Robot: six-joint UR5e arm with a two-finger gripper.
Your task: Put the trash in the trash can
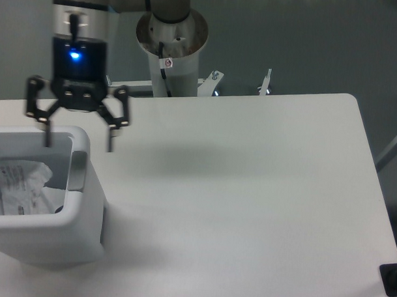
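You have one table [249, 189], white, with rounded corners, filling most of the view; its far edge runs along the top and its right edge slopes down toward the lower right corner. From the bin rightward its surface gives you broad open room.

One bin [78, 229] stands at the table's left side, cut off by the left edge of the view. It is white with a thick rim, a grey inner panel and rounded corners.

One arm [82, 14] comes down from the top left, next to a round metal base column [170, 56] behind the table's far edge.

One gripper [77, 140] hangs over the bin's far right corner with its two fingers [111, 136] spread wide and nothing between them. One finger is over the bin's opening, the other outside the rim over the table. A blue light glows on its body; the lettering there is too small to read.

One piece of trash shows: the wrapper [18, 188], crumpled and whitish, lying inside the bin. It carries dark print that you cannot read. You cannot make out a bottle in this view.
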